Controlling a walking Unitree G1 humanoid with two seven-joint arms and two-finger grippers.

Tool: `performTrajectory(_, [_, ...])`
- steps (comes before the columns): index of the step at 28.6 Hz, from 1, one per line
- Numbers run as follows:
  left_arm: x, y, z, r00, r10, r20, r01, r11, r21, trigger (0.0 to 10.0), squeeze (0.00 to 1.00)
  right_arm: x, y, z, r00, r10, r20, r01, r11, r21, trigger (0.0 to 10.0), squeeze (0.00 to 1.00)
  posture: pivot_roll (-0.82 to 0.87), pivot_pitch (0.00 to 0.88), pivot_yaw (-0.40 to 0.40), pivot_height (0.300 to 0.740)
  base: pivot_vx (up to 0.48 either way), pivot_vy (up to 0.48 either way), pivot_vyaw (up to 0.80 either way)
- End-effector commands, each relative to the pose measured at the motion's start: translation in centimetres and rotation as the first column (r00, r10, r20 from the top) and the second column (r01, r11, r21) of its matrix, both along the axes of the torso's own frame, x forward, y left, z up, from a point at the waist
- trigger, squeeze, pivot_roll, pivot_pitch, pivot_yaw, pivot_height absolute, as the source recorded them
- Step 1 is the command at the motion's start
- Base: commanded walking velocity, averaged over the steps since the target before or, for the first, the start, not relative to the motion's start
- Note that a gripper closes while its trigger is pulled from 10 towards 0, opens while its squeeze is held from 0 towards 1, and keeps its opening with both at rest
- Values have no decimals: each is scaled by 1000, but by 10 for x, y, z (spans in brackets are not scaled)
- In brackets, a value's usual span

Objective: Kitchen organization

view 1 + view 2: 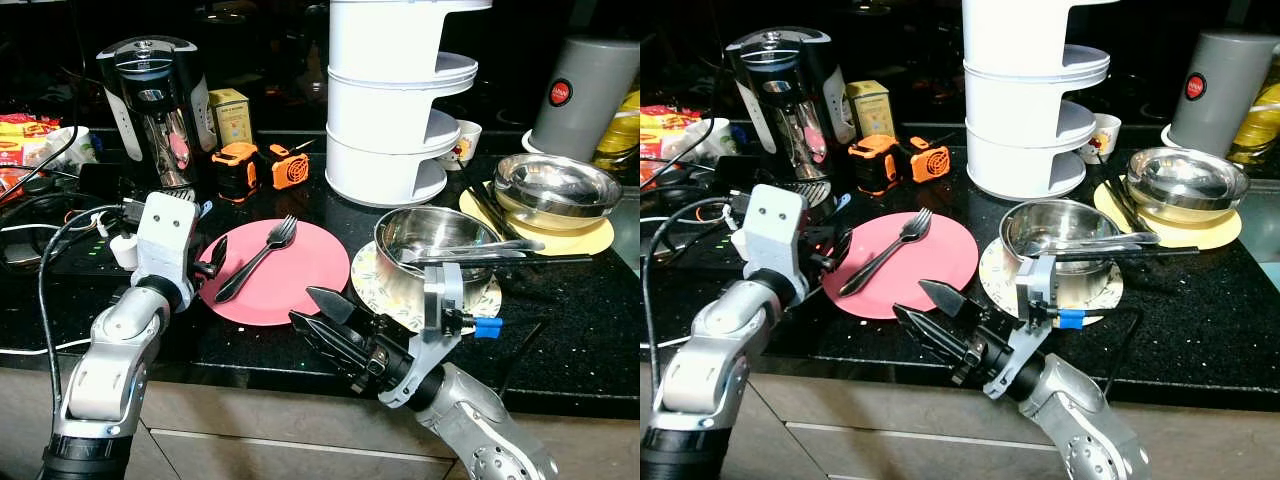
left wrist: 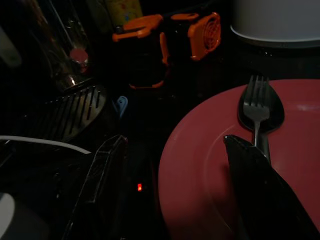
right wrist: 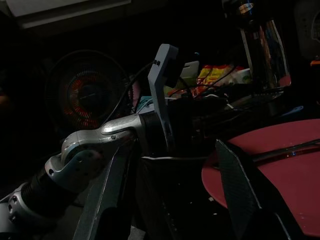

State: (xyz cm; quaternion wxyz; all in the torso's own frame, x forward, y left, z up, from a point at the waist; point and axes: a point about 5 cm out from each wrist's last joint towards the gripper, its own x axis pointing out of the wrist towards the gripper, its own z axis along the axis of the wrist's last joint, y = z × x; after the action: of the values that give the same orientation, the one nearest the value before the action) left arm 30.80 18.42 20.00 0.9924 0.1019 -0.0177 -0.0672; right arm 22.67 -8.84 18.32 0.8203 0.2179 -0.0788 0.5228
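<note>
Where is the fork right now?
The fork lies on the pink plate near the counter's front edge, between the left gripper and the steel pot, with the orange tape measures behind it.

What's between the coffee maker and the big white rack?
Two orange gadgets and a small yellow box sit between the coffee maker and white rack, seen in both eye views.

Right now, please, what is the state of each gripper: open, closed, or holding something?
Left gripper: open, empty, fingers astride the pink plate's left rim near the black fork.
Right gripper: open, empty, at the plate's front edge.
</note>
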Motion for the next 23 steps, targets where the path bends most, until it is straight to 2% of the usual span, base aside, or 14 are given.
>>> performTrajectory(1, [2, 0, -1, 1000, -13, -23, 14, 1000, 18, 10000, 0, -1, 2, -1, 1000, 7, -4, -7, 1000, -16, 10000, 0, -5, 0, 24, 740, 0, 0, 0])
performTrajectory(3, [7, -8, 0, 996, -74, -57, 75, 997, 27, 10000, 0, -1, 2, -2, 1000, 1, -7, -1, 1000, -31, 10000, 0, -9, 0, 23, 740, 0, 0, 0])
performTrajectory(7, [10, -11, 1, 992, -100, -73, 102, 994, 35, 10000, 0, -1, 2, -2, 1000, -2, -8, 2, 999, -38, 10000, 0, -11, 0, 22, 740, 0, 0, 0])
performTrajectory(10, [14, -16, -4, 978, -144, -151, 155, 986, 61, 10000, 0, -1, 2, -4, 1000, -6, -11, 5, 998, -56, 10000, 0, -15, 0, 26, 740, 0, 0, 0])
performTrajectory(14, [13, -17, -13, 964, -156, -215, 177, 981, 82, 10000, 0, 0, 3, -5, 1000, -7, -11, 6, 997, -72, 10000, 0, -18, 0, 26, 740, 0, 0, 0])
performTrajectory(21, [13, -18, -19, 952, -148, -266, 178, 980, 92, 10000, 0, 0, 3, -7, 1000, -13, -11, 12, 996, -89, 10000, 0, -20, 0, 27, 740, 0, 0, 0])
performTrajectory(23, [12, -18, -22, 940, -154, -303, 191, 977, 97, 6431, 0, 0, 3, -8, 1000, -21, -11, 20, 995, -101, 10000, 0, -20, 0, 27, 740, 0, 0, 0])
